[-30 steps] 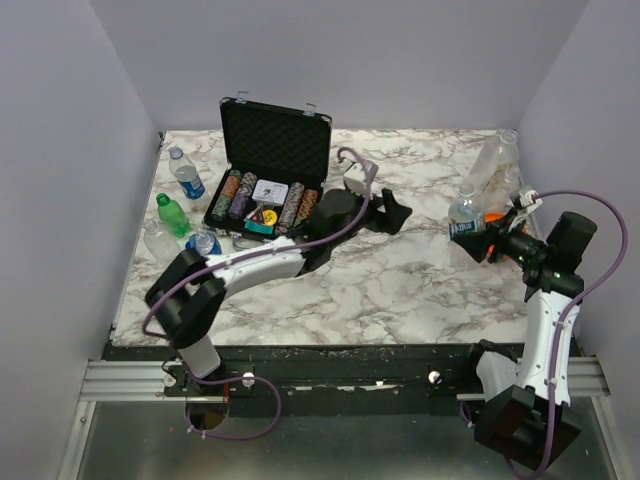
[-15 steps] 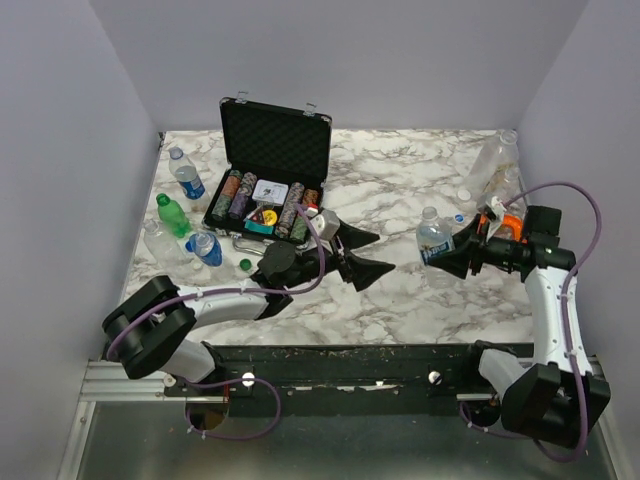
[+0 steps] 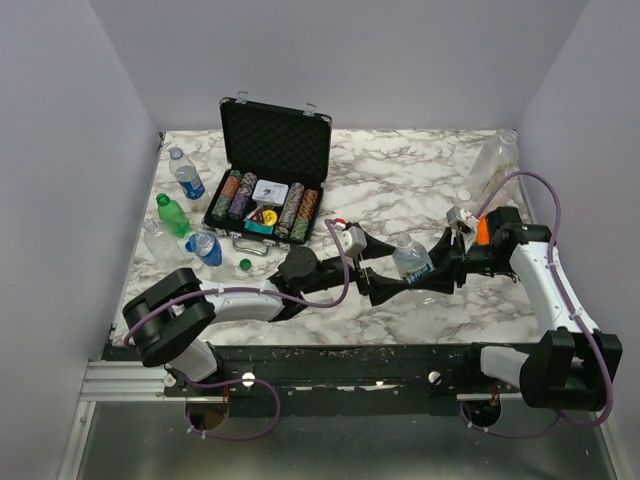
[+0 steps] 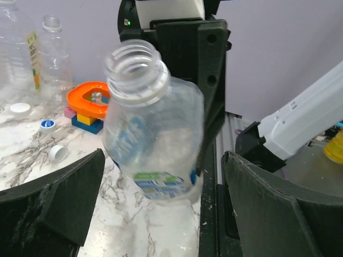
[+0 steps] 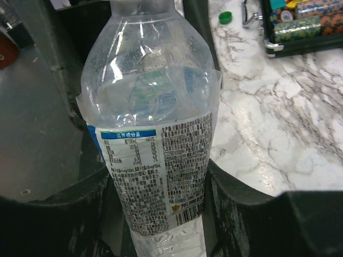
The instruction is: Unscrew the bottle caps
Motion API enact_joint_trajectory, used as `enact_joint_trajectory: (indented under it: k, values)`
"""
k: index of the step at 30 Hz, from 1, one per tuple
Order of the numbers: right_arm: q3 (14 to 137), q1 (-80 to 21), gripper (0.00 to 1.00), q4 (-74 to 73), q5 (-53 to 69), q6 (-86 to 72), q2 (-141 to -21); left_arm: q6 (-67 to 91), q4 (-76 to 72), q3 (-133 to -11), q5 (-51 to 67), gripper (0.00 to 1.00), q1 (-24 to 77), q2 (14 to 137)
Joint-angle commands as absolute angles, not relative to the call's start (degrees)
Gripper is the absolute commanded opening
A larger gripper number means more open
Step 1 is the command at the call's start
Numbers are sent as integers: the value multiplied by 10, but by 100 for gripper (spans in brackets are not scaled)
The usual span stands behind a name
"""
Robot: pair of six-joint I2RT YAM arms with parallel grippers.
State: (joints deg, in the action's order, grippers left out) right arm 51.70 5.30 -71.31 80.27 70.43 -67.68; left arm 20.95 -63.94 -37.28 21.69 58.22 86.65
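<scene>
Clear water bottle (image 3: pixel 412 260) sits clamped in your right gripper (image 3: pixel 436 270); your left gripper (image 3: pixel 393 267) gapes wide either side of its threaded neck (image 4: pixel 134 69).

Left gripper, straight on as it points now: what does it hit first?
The clear bottle in the right gripper. Its open, capless neck faces the open left gripper. Depth is unclear; first contact is probably at the neck or shoulder.

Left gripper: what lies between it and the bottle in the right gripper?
Nothing: the left wrist view shows bare space from the left gripper to the uncapped bottle.
</scene>
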Motion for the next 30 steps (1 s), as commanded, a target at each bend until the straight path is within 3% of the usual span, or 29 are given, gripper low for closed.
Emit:
enact_joint_trajectory:
  k: [1, 6, 9, 11, 13, 15, 17, 20, 21, 30]
  values:
    - [538, 32, 30, -779, 828, 777, -684, 192, -652, -400, 166, 97, 588, 887]
    - [535, 28, 31, -776, 827, 776, -682, 199, -645, -421, 177, 85, 590, 909]
    - [533, 28, 34, -770, 825, 769, -679, 206, -652, -420, 200, 70, 590, 915]
    - [533, 28, 41, -765, 824, 763, -678, 207, -661, -413, 215, 55, 590, 913]
    - [530, 27, 48, -762, 823, 761, -677, 202, -662, -407, 231, 30, 590, 907]
    - [529, 27, 59, -761, 821, 762, -673, 191, -653, -402, 243, 20, 589, 895]
    - [529, 28, 70, -759, 817, 759, -666, 171, -619, -396, 249, 15, 588, 876]
    - [529, 27, 97, -753, 801, 750, -654, 127, -530, -398, 250, 14, 583, 840]
    - [532, 27, 100, -747, 793, 739, -647, 111, -488, -400, 250, 14, 581, 826]
    - [636, 27, 100, -776, 724, 672, -596, 3, -190, -466, 275, 14, 577, 771]
